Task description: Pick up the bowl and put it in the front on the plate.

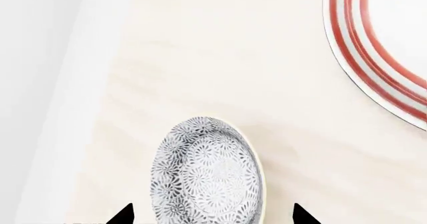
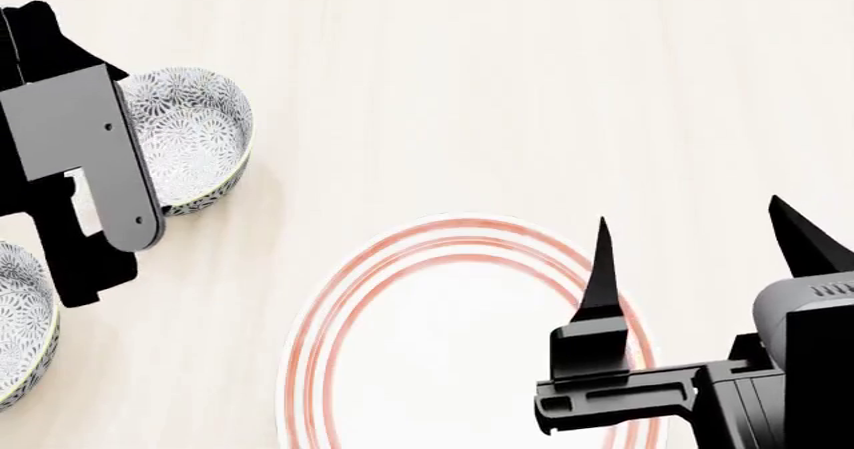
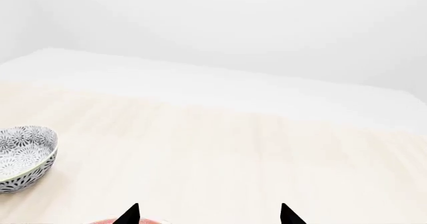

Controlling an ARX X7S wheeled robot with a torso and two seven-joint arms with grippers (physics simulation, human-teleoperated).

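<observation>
Your left gripper (image 1: 213, 215) hangs wide open and empty over the bowl (image 1: 207, 174), its tips straddling the bowl. That bowl sits on the surface (image 2: 534, 99), well apart from the plate (image 2: 454, 359). Come straight down, centre one finger inside the rim and one outside, then close. Your right gripper (image 2: 694, 239), also open and empty, hovers over the plate; move it aside first.

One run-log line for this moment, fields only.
left gripper: open, above small flower-patterned white bowl | right gripper: open, over wide red-ringed white plate | plate: empty
</observation>
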